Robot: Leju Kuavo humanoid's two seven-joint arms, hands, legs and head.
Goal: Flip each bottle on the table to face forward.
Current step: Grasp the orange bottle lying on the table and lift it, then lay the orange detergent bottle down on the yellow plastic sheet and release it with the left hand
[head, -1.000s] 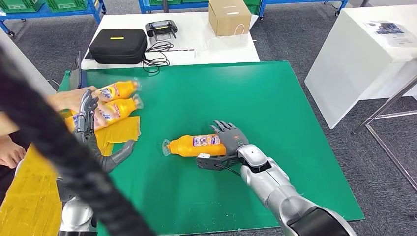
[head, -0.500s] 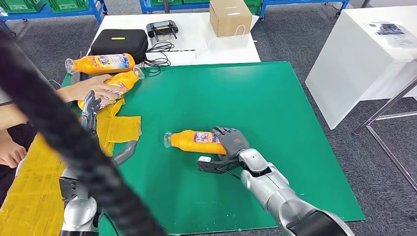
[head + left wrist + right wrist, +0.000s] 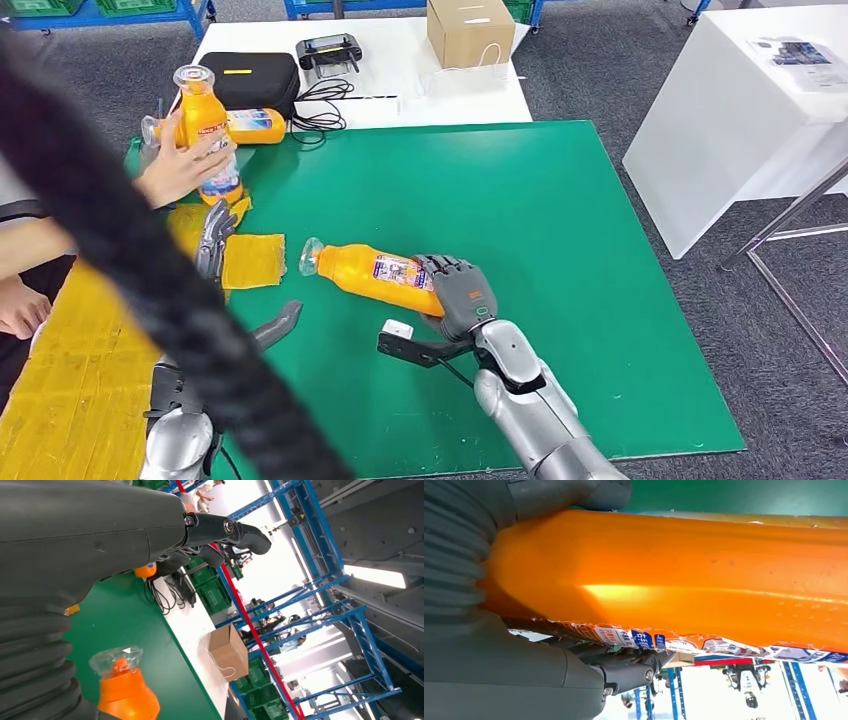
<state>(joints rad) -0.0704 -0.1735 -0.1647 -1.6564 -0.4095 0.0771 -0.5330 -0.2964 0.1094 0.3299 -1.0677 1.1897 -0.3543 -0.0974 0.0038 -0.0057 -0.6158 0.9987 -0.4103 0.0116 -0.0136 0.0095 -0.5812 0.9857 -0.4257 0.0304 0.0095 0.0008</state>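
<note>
Now right hand (image 3: 462, 292) grasps orange bottle (image 3: 375, 275), seemingly full; left hand (image 3: 225, 285) spread, released.

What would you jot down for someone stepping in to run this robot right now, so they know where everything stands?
Right hand: grips the base end of the orange bottle near the middle of the green table, cap pointing toward the robot's left. Its label faces up.
Left hand: open, holding nothing, raised over the table's left edge by the yellow patches.
A person's hand holds a second bottle upright at the far left corner; a third bottle lies behind it.
Done: one bottle grasped.
Left: set this bottle down facing forward, then deal with the other two once the person's hand is away.
</note>
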